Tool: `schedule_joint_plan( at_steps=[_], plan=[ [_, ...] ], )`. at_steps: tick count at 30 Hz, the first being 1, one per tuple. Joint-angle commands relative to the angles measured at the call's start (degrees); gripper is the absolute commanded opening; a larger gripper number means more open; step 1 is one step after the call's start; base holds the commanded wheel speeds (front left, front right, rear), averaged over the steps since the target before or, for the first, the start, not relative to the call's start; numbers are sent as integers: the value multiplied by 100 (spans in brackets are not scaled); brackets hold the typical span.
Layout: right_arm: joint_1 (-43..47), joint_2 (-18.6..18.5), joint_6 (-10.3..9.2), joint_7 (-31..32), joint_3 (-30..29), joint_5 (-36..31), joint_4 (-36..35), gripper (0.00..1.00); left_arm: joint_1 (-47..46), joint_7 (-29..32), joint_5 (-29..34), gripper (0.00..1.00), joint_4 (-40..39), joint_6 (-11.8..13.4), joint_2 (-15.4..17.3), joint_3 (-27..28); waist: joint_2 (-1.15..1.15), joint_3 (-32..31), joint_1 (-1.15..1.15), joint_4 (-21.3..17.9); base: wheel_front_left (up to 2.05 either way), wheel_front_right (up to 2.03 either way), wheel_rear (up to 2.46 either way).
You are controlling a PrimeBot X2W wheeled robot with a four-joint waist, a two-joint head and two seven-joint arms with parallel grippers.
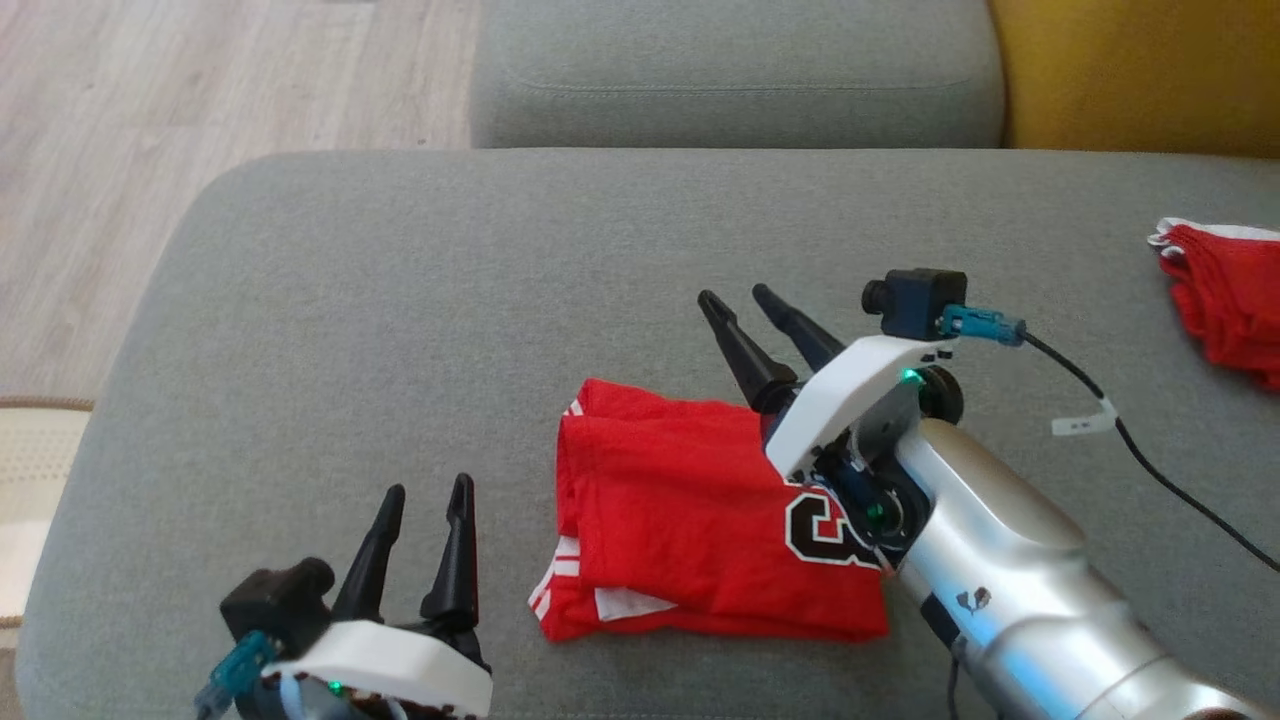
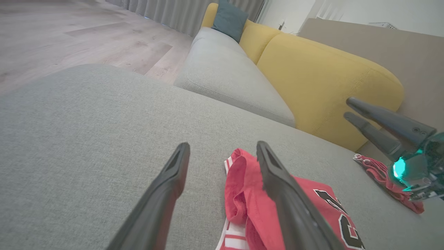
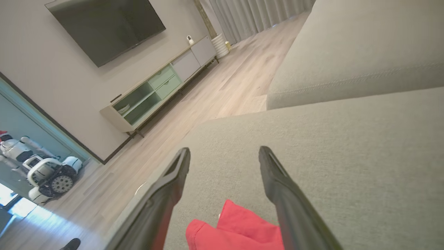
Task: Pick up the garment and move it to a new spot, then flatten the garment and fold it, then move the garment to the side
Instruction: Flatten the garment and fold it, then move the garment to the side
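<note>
Lying folded on sofa cushion (image 1: pixel 350 300), red jersey (image 1: pixel 690 520) judged light, limp, slump-prone; pinch advised at stacked edge. Left end effector (image 1: pixel 428 485), right end effector (image 1: pixel 735 294) spread wide, empty.

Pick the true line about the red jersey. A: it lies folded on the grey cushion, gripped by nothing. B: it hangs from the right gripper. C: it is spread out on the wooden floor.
A: the jersey lies folded on the cushion, and the right gripper and left gripper stand open, holding nothing.
</note>
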Motion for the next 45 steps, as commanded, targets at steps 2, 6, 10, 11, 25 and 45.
schedule_joint_plan(
  at_steps=[2, 6, 10, 11, 25, 45],
  plan=[
    [65, -7, -5, -203, -51, -223, -233, 100, -193, -59, 31, 100, -205, 17, 49, 154, 0, -19, 0, -67, 0, 0, 0],
    [380, -69, -5, -490, -251, -543, -338, 100, -178, -65, 43, 100, -216, 36, 64, 139, 0, -38, 0, -144, 0, 0, 0],
    [698, -169, -5, -926, -642, -1079, -412, 100, -144, -91, 56, 100, -242, 73, 83, 161, 0, -62, 0, -233, 0, 0, 0],
    [793, -180, -5, -1017, -786, -1222, -435, 100, -132, -102, 57, 100, -249, 88, 85, 177, 0, -69, 0, -261, 0, 0, 0],
    [2541, 73, -5, -1375, -3188, -3925, -1887, 100, 35, -320, 478, 100, -76, 197, 54, 498, 0, -125, 0, -628, 0, 0, 0],
    [3559, 177, -5, -1065, -3484, -4290, -3172, 100, 430, -329, 1423, 100, -153, -157, -353, 1129, 0, -147, 0, -720, 0, 0, 0]
  ],
)
